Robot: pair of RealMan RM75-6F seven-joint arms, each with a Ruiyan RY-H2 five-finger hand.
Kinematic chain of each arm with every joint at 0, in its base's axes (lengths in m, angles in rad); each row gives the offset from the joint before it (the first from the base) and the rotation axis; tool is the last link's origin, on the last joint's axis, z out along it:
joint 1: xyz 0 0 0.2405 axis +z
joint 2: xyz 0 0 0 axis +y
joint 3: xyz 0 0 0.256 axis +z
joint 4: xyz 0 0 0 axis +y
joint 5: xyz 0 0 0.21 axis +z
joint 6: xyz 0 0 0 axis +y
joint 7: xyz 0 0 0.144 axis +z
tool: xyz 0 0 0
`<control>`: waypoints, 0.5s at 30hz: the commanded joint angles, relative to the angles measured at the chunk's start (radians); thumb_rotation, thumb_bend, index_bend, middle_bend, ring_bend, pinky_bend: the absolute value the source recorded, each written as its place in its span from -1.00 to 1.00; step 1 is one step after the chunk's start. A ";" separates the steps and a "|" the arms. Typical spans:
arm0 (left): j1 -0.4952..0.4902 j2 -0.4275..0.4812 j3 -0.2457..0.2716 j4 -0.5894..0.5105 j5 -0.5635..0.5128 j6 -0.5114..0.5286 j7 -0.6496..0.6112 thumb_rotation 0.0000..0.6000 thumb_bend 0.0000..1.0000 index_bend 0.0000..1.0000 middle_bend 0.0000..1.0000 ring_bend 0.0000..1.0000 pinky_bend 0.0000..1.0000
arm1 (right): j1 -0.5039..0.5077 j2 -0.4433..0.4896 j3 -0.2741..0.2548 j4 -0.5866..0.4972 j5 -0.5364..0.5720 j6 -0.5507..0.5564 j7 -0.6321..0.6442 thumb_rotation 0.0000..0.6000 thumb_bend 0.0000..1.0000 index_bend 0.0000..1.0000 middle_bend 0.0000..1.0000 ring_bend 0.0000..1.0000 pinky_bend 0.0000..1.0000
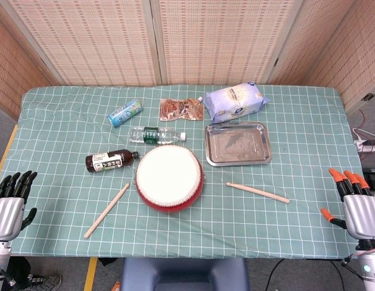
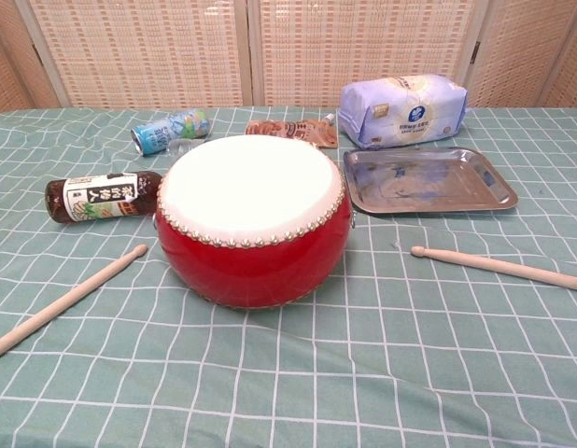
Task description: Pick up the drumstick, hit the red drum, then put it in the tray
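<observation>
A red drum point(image 1: 169, 177) point(image 2: 254, 219) with a white skin stands at the table's middle front. One wooden drumstick point(image 1: 107, 210) point(image 2: 63, 302) lies to its left, another drumstick point(image 1: 258, 192) point(image 2: 499, 267) to its right. The empty steel tray point(image 1: 238, 143) point(image 2: 427, 179) sits behind the right stick. My left hand point(image 1: 11, 203), black-fingered, hangs at the table's left front edge, fingers apart, holding nothing. My right hand point(image 1: 356, 203), with orange fingertips, is at the right front edge, also empty with fingers apart. Neither hand shows in the chest view.
A dark sauce bottle point(image 1: 111, 160) point(image 2: 100, 197) lies left of the drum. Behind it lie a clear water bottle point(image 1: 156, 135), a blue-green can point(image 1: 125, 112) point(image 2: 170, 131), a brown pouch point(image 1: 182, 109) point(image 2: 293, 130) and a white-blue tissue pack point(image 1: 235, 102) point(image 2: 402, 109).
</observation>
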 commanded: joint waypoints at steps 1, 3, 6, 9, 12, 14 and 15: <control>-0.006 -0.005 -0.003 0.002 -0.005 -0.007 0.004 1.00 -0.46 -0.95 -0.89 -0.97 -0.89 | 0.003 0.000 0.000 -0.001 0.002 -0.006 0.001 1.00 -0.67 -0.83 -0.71 -0.96 -0.77; -0.008 -0.008 -0.004 0.003 -0.007 -0.007 0.007 1.00 -0.46 -0.94 -0.88 -0.97 -0.89 | 0.005 0.001 0.000 -0.003 0.000 -0.008 0.005 1.00 -0.67 -0.82 -0.71 -0.96 -0.77; -0.006 -0.011 -0.005 0.002 -0.005 0.002 0.010 1.00 -0.46 -0.94 -0.88 -0.97 -0.89 | 0.005 0.004 0.000 -0.006 -0.005 -0.007 0.014 1.00 -0.67 -0.80 -0.71 -0.96 -0.77; -0.004 -0.010 -0.004 0.003 -0.004 0.007 0.008 1.00 -0.46 -0.93 -0.88 -0.97 -0.89 | 0.001 0.005 -0.003 -0.007 -0.011 -0.001 0.024 1.00 -0.67 -0.78 -0.71 -0.96 -0.76; -0.003 -0.009 -0.004 0.003 -0.003 0.011 0.008 1.00 -0.46 -0.93 -0.88 -0.97 -0.89 | -0.003 0.004 -0.004 -0.007 -0.017 0.008 0.035 1.00 -0.67 -0.75 -0.71 -0.96 -0.75; -0.004 -0.009 -0.003 0.003 0.000 0.012 0.008 1.00 -0.46 -0.93 -0.88 -0.97 -0.89 | -0.004 0.003 -0.006 -0.007 -0.021 0.009 0.039 1.00 -0.67 -0.73 -0.71 -0.95 -0.74; -0.005 -0.008 -0.003 0.003 0.001 0.012 0.008 1.00 -0.46 -0.93 -0.88 -0.97 -0.89 | -0.003 0.002 -0.007 -0.008 -0.022 0.007 0.041 1.00 -0.67 -0.72 -0.71 -0.95 -0.74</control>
